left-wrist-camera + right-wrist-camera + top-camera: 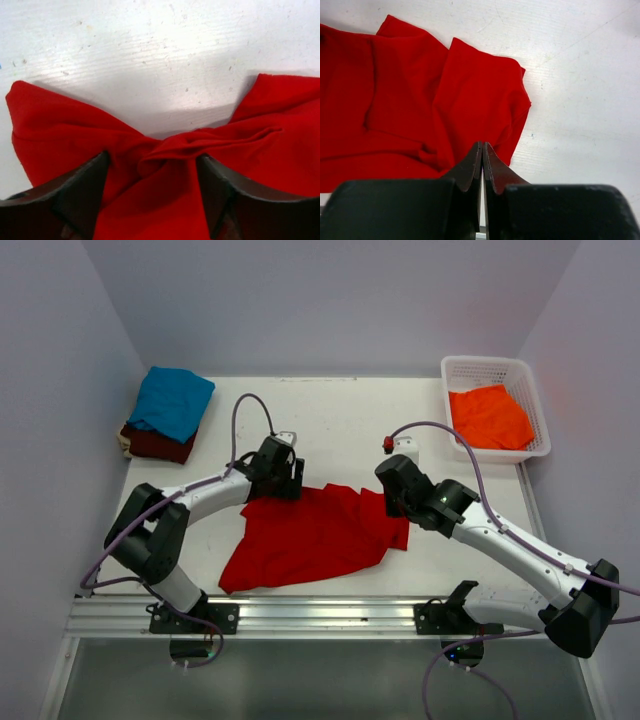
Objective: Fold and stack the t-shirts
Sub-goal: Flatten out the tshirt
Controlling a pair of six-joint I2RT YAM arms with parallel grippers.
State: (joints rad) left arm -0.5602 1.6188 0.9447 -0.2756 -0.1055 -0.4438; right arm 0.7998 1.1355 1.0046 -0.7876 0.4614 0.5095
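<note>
Right end effector [482, 146]: t-shirt [410, 100] hold unclear

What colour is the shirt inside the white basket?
The shirt in the basket is orange, seen best in the top external view.

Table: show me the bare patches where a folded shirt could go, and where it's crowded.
Bare: the far middle of the table, between the teal shirt on the maroon shirt and the basket, beyond the red shirt. Crowded: the centre, where both arms reach over the red shirt; the basket holds an orange shirt.
</note>
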